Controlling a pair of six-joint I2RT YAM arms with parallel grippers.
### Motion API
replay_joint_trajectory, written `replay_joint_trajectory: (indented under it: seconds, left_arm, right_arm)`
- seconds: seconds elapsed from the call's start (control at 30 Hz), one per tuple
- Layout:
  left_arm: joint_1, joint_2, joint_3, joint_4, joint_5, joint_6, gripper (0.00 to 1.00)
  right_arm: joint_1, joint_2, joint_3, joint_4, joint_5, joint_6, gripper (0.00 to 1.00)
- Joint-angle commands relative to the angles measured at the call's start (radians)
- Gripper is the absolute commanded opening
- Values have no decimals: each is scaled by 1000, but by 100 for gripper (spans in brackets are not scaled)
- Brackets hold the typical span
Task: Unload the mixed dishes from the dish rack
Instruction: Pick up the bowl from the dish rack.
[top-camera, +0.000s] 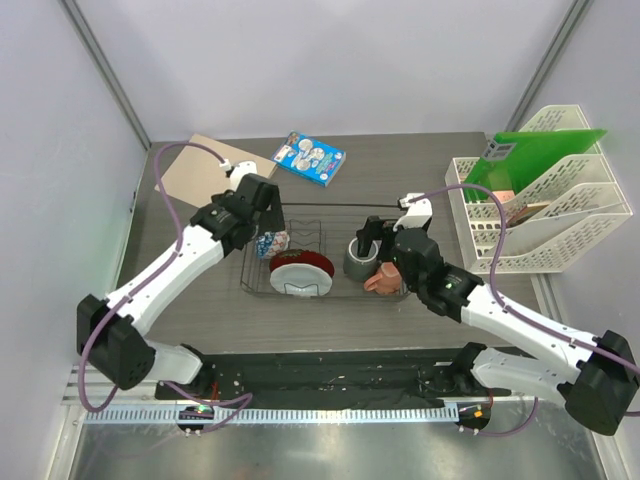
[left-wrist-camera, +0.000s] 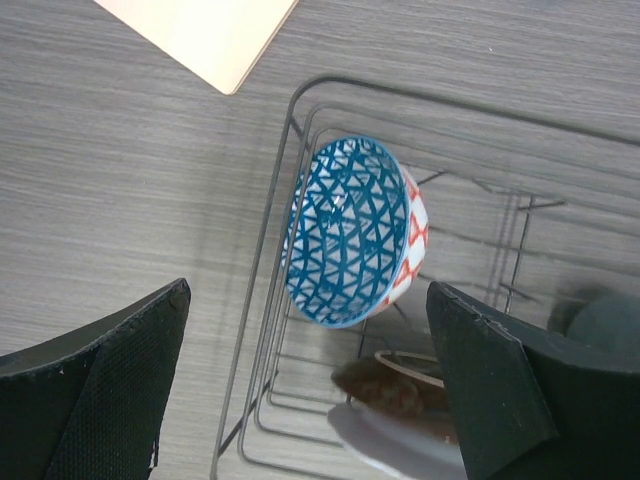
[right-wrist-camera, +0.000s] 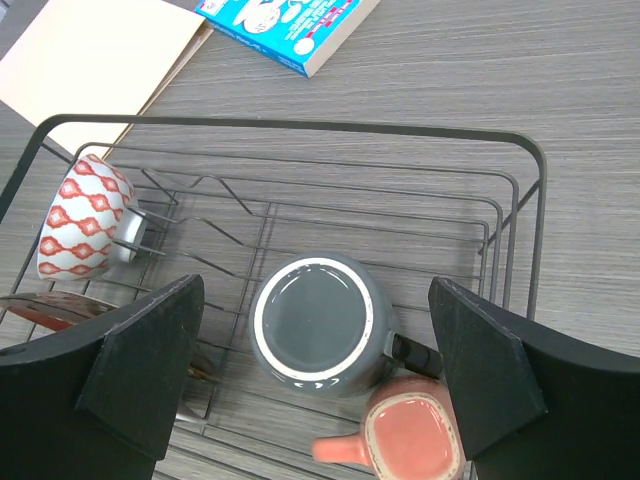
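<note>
The rack (right-wrist-camera: 300, 126) is black, the grey mug (right-wrist-camera: 320, 325) and pink mug (right-wrist-camera: 405, 440) plain, the bowl (left-wrist-camera: 350, 235) blue-latticed inside, red-and-white diamonded outside

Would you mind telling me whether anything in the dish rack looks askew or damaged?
Nothing looks broken or spilled. Only the small patterned bowl stands out: it is tipped on its side at the left end of the dish rack, opening facing sideways.

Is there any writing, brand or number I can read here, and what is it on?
No text is readable.
Blue packet: printed marks beside its pictures, too blurred to read.
Tag on the green folder: too small to read.
Dish rack: no writing shows.
</note>
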Motion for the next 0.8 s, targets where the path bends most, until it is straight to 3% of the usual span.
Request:
replay_joint_trajectory:
  seconds: [0.0,0.2,0.3,0.33,0.43,0.77]
  left_arm:
    - [-5,69,91,-2,-48,-1,100]
    - [-5,89,75,43,-20,18,95]
    - [-5,97,58,76,3,33,82]
    - [-6,104,56,85,29,38,72]
    - [-5,138,68,87,50,53,58]
    - [-6,199,53,131,129,102,60]
  right_arm:
    - [0,14,23,49,-25,-21,100]
    - [-2,21,10,63,-25,-6,100]
    - [-2,34,10,64,-31,4,100]
    - [0,44,10,64,-32,8,100]
    - [-2,57,13,64,-40,19,100]
    - [0,73,3,70,-42,23,100]
